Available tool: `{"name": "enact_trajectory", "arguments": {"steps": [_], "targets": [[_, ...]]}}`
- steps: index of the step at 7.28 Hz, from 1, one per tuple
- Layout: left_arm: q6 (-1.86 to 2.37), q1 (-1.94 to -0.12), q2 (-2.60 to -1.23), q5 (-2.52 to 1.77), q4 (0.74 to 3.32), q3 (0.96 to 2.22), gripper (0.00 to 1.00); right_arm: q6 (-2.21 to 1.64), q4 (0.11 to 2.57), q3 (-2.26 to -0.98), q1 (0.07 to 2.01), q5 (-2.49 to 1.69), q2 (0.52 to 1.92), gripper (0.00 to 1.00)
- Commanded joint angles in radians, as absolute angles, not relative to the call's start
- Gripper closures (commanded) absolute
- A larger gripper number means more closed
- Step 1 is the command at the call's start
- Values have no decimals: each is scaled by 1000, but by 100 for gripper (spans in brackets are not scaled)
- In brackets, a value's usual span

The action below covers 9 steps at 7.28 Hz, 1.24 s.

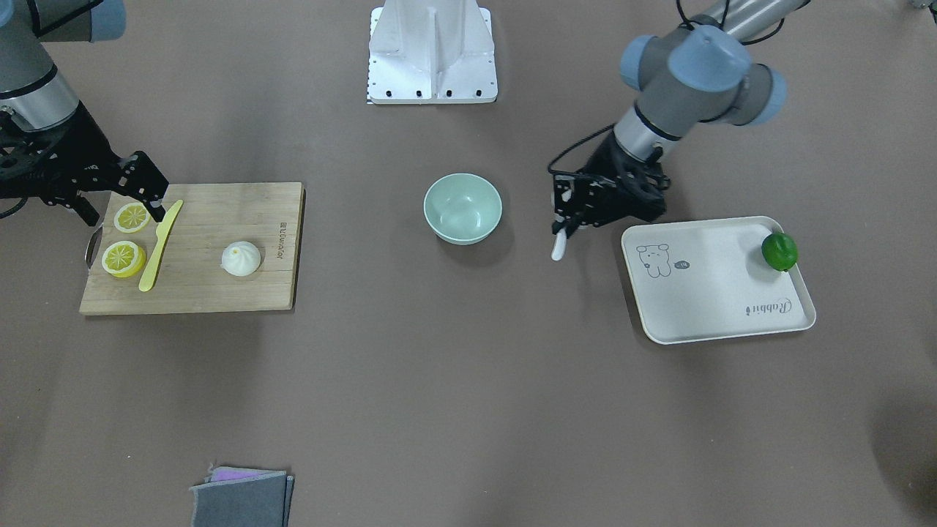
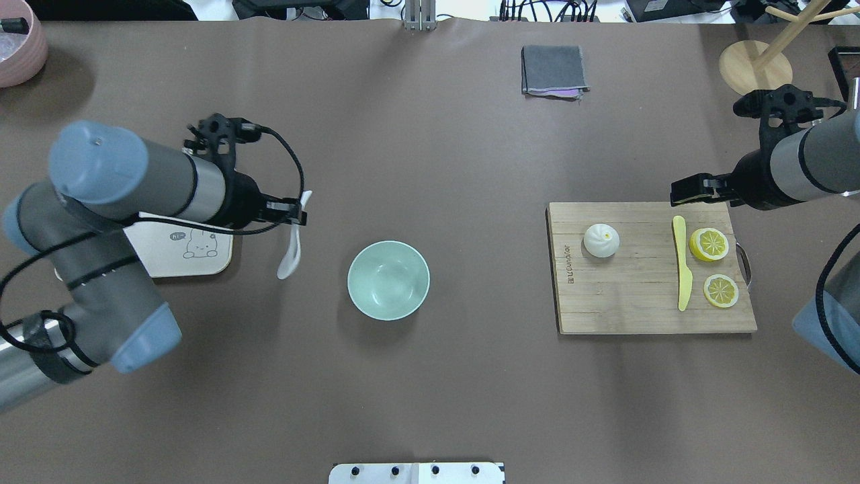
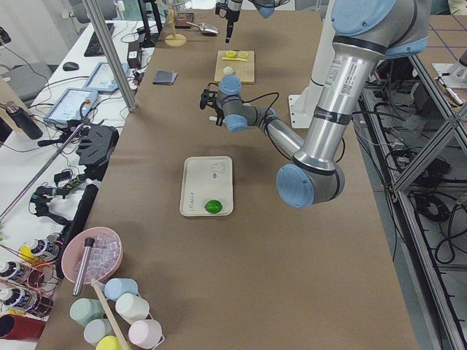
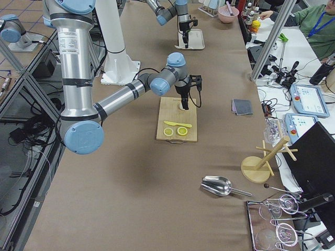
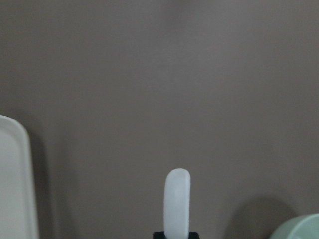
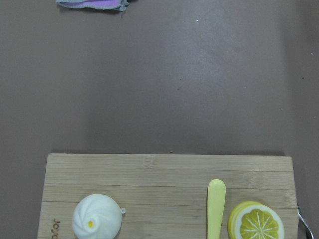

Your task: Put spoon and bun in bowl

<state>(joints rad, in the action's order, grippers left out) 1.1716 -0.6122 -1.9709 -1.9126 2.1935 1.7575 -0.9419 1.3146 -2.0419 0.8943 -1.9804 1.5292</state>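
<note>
The white spoon [image 2: 290, 250] is held in my left gripper [image 2: 295, 218], which is shut on it, above the table between the cream tray and the bowl. The spoon [image 1: 559, 247] also shows in the front view and the left wrist view [image 5: 177, 204]. The mint-green bowl [image 2: 388, 279] stands empty at the table's middle, just right of the spoon. The white pleated bun [image 2: 601, 240] sits on the wooden cutting board [image 2: 638, 312]. My right gripper [image 1: 117, 207] is open and empty, hovering over the board's far end near a lemon slice.
A yellow plastic knife [image 2: 682, 269] and two lemon slices [image 2: 709, 244] lie on the board beside the bun. The cream tray [image 1: 717, 293] carries a green lime [image 1: 779, 251]. A folded grey cloth [image 2: 553, 70] lies at the far edge.
</note>
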Motion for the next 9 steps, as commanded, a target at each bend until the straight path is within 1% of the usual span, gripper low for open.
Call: {"name": "enact_trajectory", "arguments": {"steps": [1, 2, 5, 8, 9], "targets": [[1273, -435, -2066, -1719, 2181, 1738, 100, -942, 1315, -2043, 894, -1980, 1529, 0], [1278, -428, -2088, -1691, 2183, 1711, 100, -942, 1315, -2042, 894, -1980, 1528, 0], [1276, -436, -2108, -1677, 2172, 1695, 100, -942, 1315, -2043, 894, -1980, 1529, 0], [1269, -440, -2128, -1655, 2177, 1651, 100, -942, 1315, -2045, 894, -1980, 1529, 0], [1267, -440, -2126, -1655, 2178, 1651, 89, -942, 1315, -2045, 896, -1980, 1529, 0]]}}
